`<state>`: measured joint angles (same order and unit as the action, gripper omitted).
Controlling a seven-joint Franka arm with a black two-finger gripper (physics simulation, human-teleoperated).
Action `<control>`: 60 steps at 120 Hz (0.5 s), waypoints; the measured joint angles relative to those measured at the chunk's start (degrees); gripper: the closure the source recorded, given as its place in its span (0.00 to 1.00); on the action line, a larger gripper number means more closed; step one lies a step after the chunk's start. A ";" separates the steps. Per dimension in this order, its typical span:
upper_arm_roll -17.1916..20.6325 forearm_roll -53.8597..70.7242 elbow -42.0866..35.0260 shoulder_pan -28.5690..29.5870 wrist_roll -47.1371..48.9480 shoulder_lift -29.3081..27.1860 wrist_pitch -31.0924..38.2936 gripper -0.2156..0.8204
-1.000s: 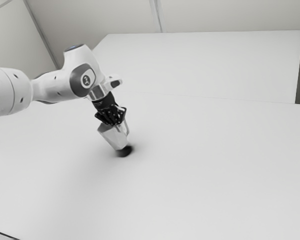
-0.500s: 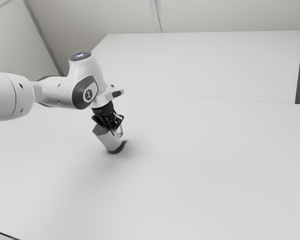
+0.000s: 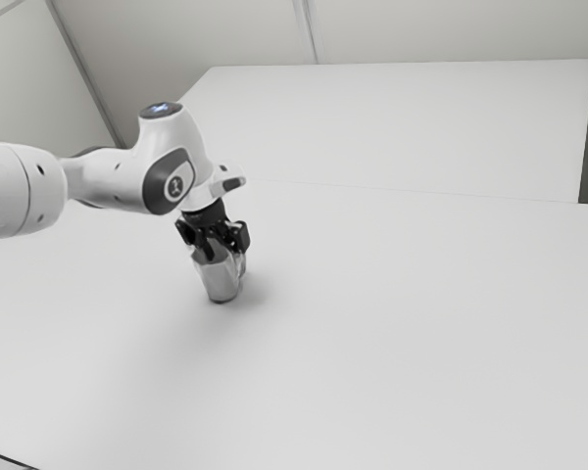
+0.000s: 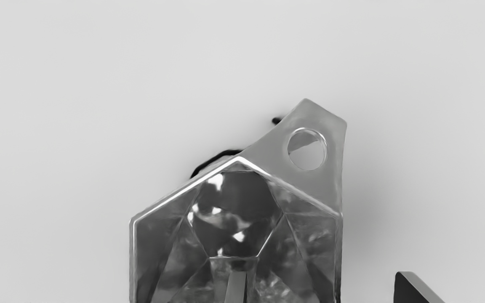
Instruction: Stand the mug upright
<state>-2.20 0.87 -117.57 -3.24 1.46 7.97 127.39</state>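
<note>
In the exterior view my black gripper (image 3: 216,239) points down over the rim of a shiny grey, faceted mug (image 3: 217,280). The mug stands nearly upright with its base at the table, mouth up. The wrist view looks into the mug (image 4: 236,210), and its flat handle (image 4: 267,151) with a round hole sticks out from one corner. There the gripper (image 4: 324,288) is open, one finger (image 4: 236,287) inside the mouth and the other (image 4: 411,288) outside, apart from the wall.
The mug stands on a broad white table (image 3: 392,343). A large pale panel (image 3: 402,127) rises behind it, and a dark cable (image 3: 8,457) lies at the near corner on the exterior view's left.
The mug hung tilted below my gripper; it has swung to nearly upright, its base shifting toward the exterior view's left. My fingers have spread, and the arm moved slightly lower.
</note>
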 joint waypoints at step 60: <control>-2.23 1.32 8.18 -0.85 -1.05 -5.51 -8.59 0.23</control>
<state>-4.42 2.19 -109.39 -4.09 0.40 2.46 118.80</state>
